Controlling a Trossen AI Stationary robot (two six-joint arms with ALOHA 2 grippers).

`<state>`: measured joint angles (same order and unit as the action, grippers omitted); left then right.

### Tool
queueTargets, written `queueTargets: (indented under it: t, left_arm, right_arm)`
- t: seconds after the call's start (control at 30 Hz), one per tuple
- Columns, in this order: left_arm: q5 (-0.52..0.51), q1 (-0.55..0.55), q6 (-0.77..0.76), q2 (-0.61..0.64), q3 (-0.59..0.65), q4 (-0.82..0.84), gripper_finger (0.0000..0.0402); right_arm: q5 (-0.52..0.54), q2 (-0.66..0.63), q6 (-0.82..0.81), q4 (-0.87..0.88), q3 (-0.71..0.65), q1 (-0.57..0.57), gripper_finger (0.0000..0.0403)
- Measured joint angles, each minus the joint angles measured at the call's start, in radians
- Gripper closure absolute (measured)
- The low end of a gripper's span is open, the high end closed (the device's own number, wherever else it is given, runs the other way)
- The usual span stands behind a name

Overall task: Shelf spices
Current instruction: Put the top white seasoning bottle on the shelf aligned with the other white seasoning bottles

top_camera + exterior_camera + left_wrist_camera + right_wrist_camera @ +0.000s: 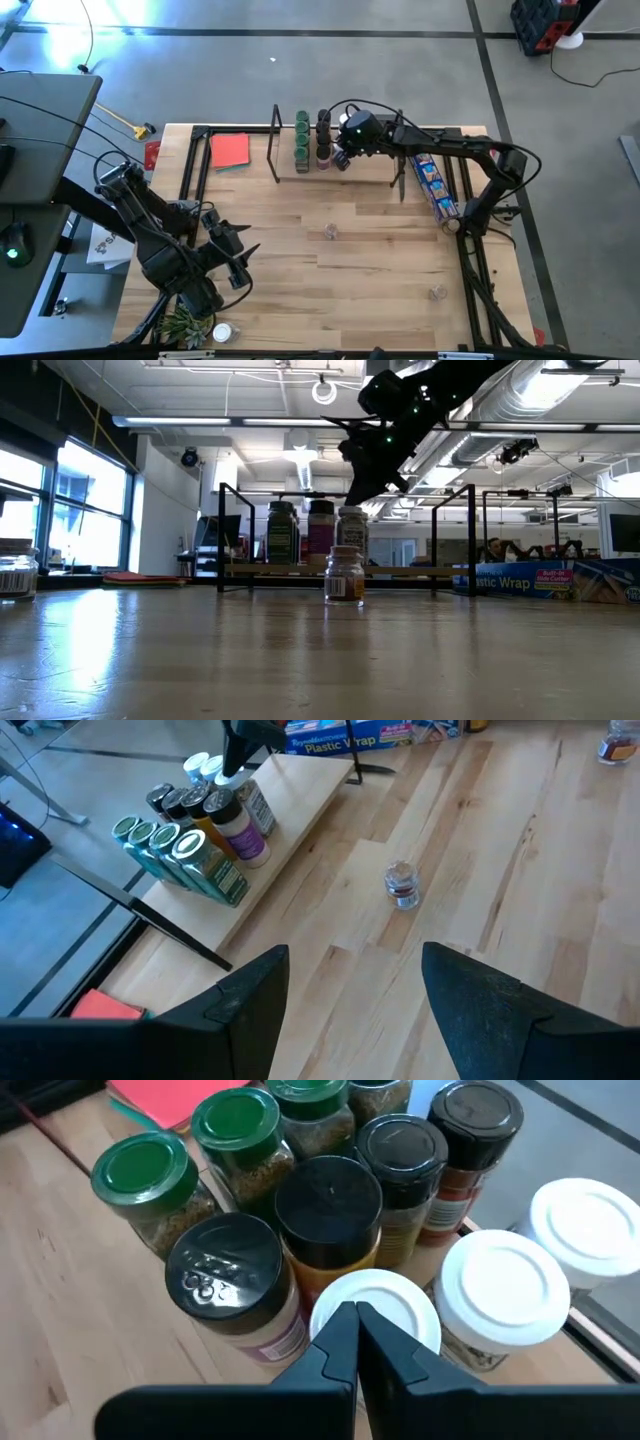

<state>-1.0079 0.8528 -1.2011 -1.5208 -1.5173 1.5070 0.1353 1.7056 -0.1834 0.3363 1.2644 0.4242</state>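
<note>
Several spice jars [312,140] with green, black and white lids stand in rows at the left end of the light-wood shelf [360,170]. My right gripper [356,1320] is shut and slants down over a white-lidded jar [380,1305] at the near edge of the group. Loose jars stand upright on the table at mid-table [330,231] and near the right front [437,292]. My left gripper [355,980] hangs open above the table's near left part, nothing between its fingers. My right gripper's shut fingertips [340,1330] are over the top of the white lid [395,1295] of a jar on the shelf, slanting down from the table's right. I cannot tell whether they touch the lid. The jar stands upright on the board.
A long blue packet [435,185] lies on the table just past the shelf's right end. A red flat square [230,150] lies left of the shelf. A small green plant [185,325] and a white-lidded jar [222,332] sit at the near left corner. Bare wood spans the middle.
</note>
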Motion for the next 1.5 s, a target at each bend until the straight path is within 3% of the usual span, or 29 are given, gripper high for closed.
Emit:
queueTargets:
  t: [0.57,0.97,1.5]
  left_arm:
    - [0.002,0.0,0.0,0.0,0.0,0.0,0.0178]
    - [0.003,0.0,0.0,0.0,0.0,0.0,0.0178]
    - [0.003,0.0,0.0,0.0,0.0,0.0,0.0178]
  right_arm:
    - [0.114,0.0,-0.09,0.207,0.081,-0.046,0.0403]
    - [0.153,0.003,-0.122,0.178,0.081,-0.042,0.0403]
    - [0.153,0.002,-0.02,0.151,0.081,-0.005,0.0403]
